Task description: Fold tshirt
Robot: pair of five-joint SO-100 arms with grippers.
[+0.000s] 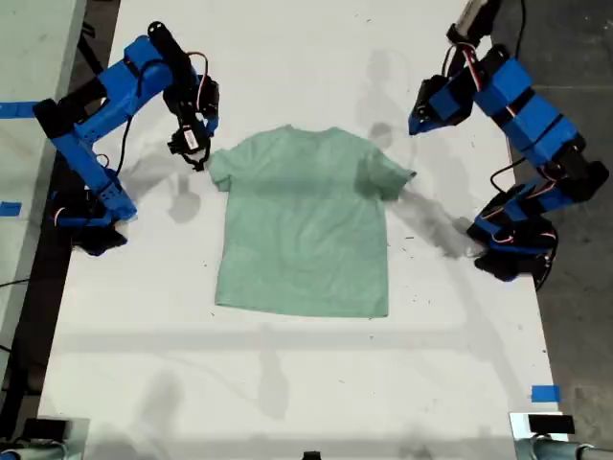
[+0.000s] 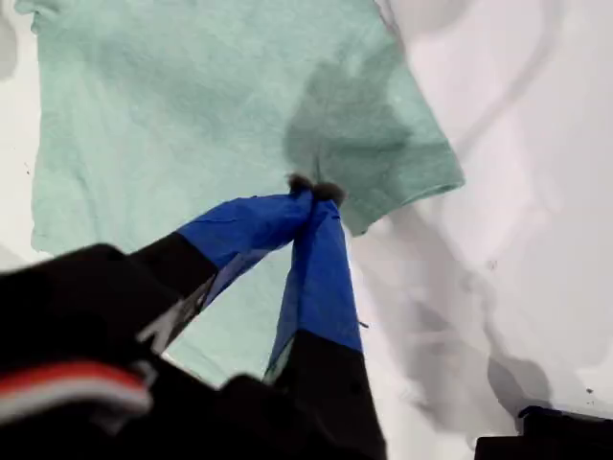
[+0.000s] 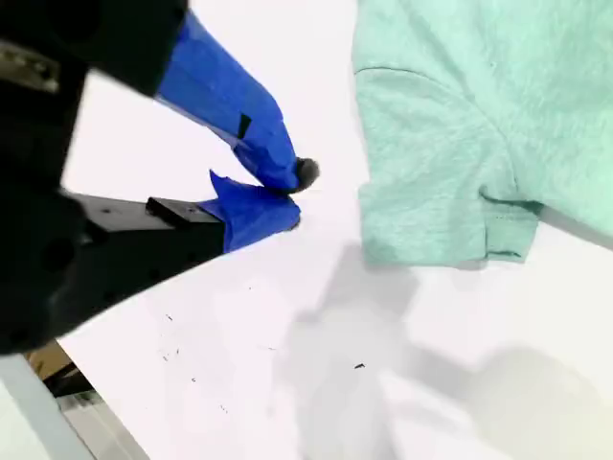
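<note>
Hovering w/ jaws together, empty: first gripper (image 2: 314,190) over tshirt (image 1: 305,222) sleeve, second gripper (image 3: 297,196) beside it.

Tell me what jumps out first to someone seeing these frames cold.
The pale mint tshirt lies spread flat at the middle of the white table, not yet folded. Two blue arms flank it: my first gripper hovers shut near the sleeve on the exterior view's right, my second gripper shut by the opposite sleeve.
</note>
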